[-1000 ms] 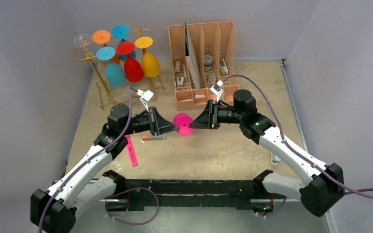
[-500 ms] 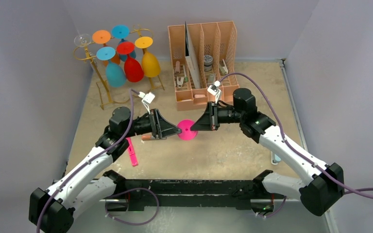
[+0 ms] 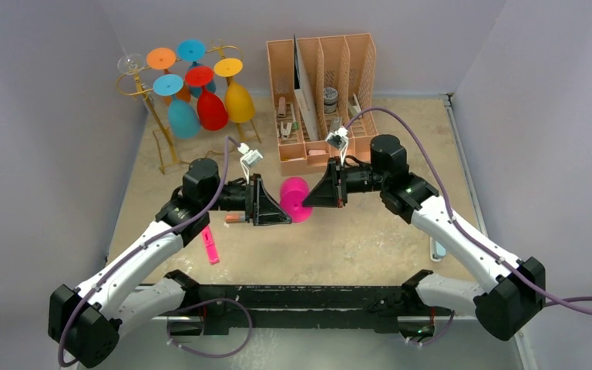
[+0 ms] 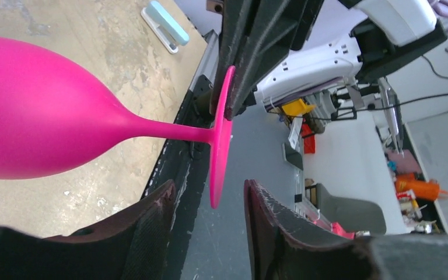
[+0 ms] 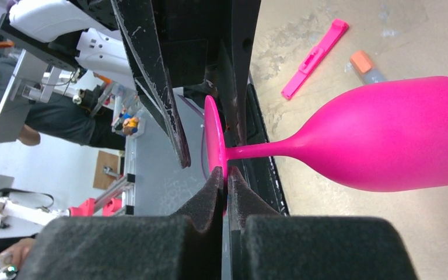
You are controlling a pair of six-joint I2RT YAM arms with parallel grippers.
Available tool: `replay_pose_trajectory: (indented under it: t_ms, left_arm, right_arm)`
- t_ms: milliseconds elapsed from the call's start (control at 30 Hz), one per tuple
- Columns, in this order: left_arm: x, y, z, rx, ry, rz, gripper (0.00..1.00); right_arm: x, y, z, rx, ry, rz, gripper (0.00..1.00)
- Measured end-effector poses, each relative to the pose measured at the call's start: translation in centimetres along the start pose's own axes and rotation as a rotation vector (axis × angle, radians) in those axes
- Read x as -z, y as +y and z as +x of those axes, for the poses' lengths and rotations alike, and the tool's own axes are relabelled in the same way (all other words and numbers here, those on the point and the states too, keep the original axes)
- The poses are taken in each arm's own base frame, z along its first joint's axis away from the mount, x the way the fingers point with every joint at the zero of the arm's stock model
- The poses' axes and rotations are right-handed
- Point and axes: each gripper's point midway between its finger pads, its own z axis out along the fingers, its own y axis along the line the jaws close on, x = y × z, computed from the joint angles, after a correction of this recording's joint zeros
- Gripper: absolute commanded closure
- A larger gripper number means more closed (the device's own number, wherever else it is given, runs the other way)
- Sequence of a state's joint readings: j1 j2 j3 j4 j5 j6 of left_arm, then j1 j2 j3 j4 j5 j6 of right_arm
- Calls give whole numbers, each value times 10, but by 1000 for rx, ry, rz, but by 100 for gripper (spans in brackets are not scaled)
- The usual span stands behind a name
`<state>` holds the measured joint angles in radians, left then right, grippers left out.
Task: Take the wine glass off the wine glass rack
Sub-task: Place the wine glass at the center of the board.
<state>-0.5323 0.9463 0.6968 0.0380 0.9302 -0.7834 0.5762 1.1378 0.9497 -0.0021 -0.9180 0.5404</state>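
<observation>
Right wrist view: the right gripper [image 5: 226,178] pinches the foot of a matte magenta wine glass [image 5: 396,140], held upside down, well apart from the thin gold wire wine glass rack [image 3: 163,139]; the left gripper [image 4: 210,195] gapes around the foot's rim, not touching

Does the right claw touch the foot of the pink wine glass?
Touching. The right wrist view shows the right claw shut on the foot rim of the pink wine glass, with no gap.

pink wine glass [image 3: 294,199]: rolled, bowl now visible | left hand [image 3: 281,210]: shifted rightward
</observation>
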Motion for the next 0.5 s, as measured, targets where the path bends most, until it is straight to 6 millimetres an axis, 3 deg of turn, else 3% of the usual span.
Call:
replay_pose_trajectory:
  t_ms: [167, 500]
  left_arm:
    - [-4, -6, 1, -68, 47, 10, 67]
    - [-12, 4, 0, -82, 57, -21, 80]
  right_arm:
    - [-1, 3, -7, 49, 9, -18, 100]
    - [-3, -1, -7, 58, 19, -16, 100]
